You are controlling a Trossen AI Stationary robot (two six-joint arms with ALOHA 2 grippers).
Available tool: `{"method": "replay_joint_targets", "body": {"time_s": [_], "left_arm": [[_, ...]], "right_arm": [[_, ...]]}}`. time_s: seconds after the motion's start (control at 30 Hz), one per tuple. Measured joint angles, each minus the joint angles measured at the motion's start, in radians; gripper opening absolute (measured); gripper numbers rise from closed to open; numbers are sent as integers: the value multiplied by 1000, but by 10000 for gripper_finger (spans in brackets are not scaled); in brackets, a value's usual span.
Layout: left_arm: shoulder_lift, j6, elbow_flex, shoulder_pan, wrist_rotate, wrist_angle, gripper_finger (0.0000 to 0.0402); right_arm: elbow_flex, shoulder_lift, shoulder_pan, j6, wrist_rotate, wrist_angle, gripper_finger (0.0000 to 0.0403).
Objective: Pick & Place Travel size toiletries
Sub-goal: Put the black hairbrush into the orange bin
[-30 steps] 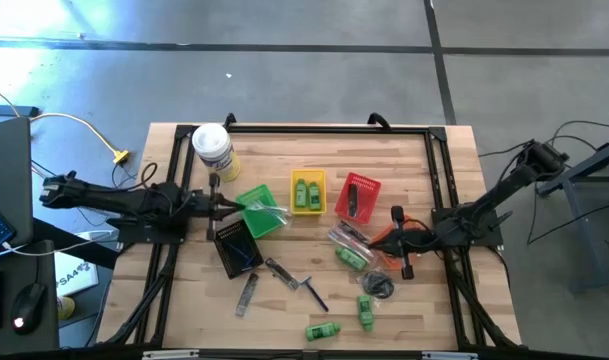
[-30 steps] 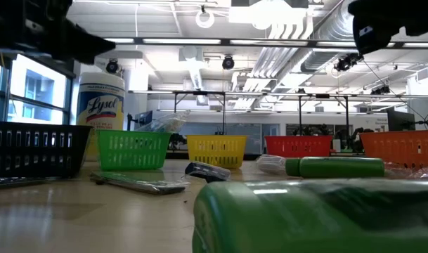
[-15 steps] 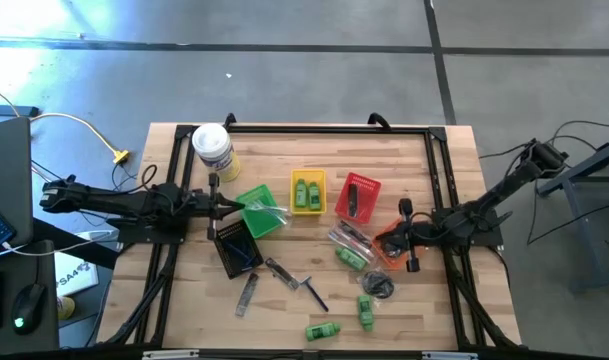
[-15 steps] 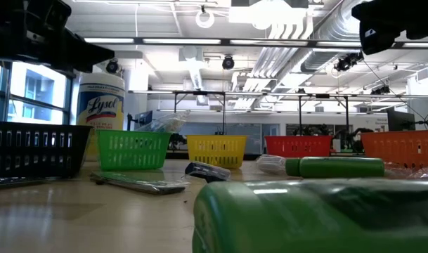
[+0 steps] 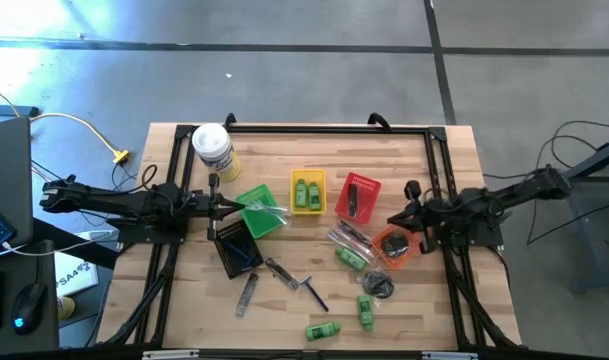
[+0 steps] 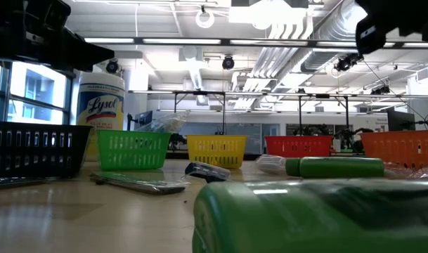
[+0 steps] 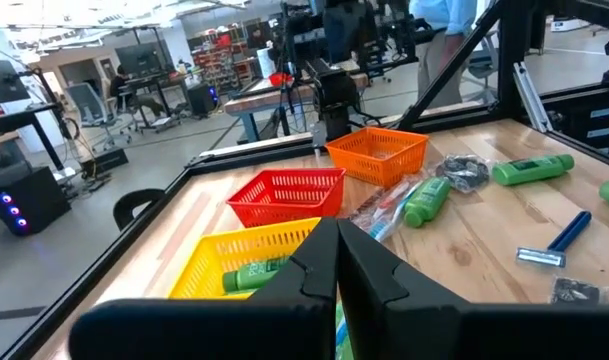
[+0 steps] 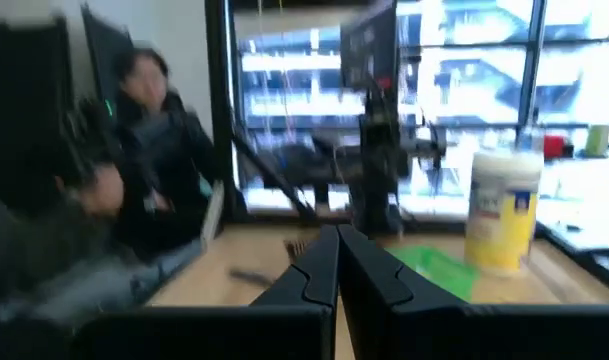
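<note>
The toiletries lie scattered over the middle and near part of the table (image 5: 434, 140). Two green bottles (image 5: 305, 190) sit in the yellow basket (image 5: 308, 176), and dark items lie in the red basket (image 5: 358, 196). A clear packet (image 5: 346, 238) and a green bottle (image 5: 351, 257) rest just beside the orange basket (image 5: 393, 246), which holds a dark round piece. Nearer the table's front edge lie a black coil (image 5: 378, 286), two more green bottles (image 5: 365, 310) (one of them fills the low view's foreground), a blue razor (image 5: 309, 288) and a grey comb (image 5: 247, 293). The black basket (image 5: 235, 245) stands next to the green basket (image 5: 257, 211), which has a clear wrapper (image 5: 271, 211) at its rim. A white canister (image 5: 213, 148) stands at the far left corner.

The left gripper (image 5: 216, 205) hangs between the green and black baskets, its jaws closed on nothing, as its wrist view shows with the fingers (image 7: 314, 270) pressed together. The right gripper (image 5: 414, 215) is above the table's right side, just beside the orange basket, its jaws likewise clenched and empty. A seated person (image 8: 159, 150) shows in the room beyond.
</note>
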Motion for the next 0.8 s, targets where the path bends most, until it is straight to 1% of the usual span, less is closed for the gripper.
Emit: {"method": "replay_joint_targets", "body": {"time_s": [0.13,0.27,0.47,0.63,0.8], "left_arm": [[0,-3,0,0,10,-18,0],[1,-4,0,0,18,-29,0],[1,-23,0,0,35,-30,0],[1,-25,0,0,79,-30,0],[1,-24,0,0,80,-30,0]], "right_arm": [[-1,-61,0,40,29,-65,3],[0,-59,1,61,67,-75,3],[0,-23,8,100,63,-91,3],[0,30,56,109,69,-88,3],[0,116,115,83,71,-19,3]]}}
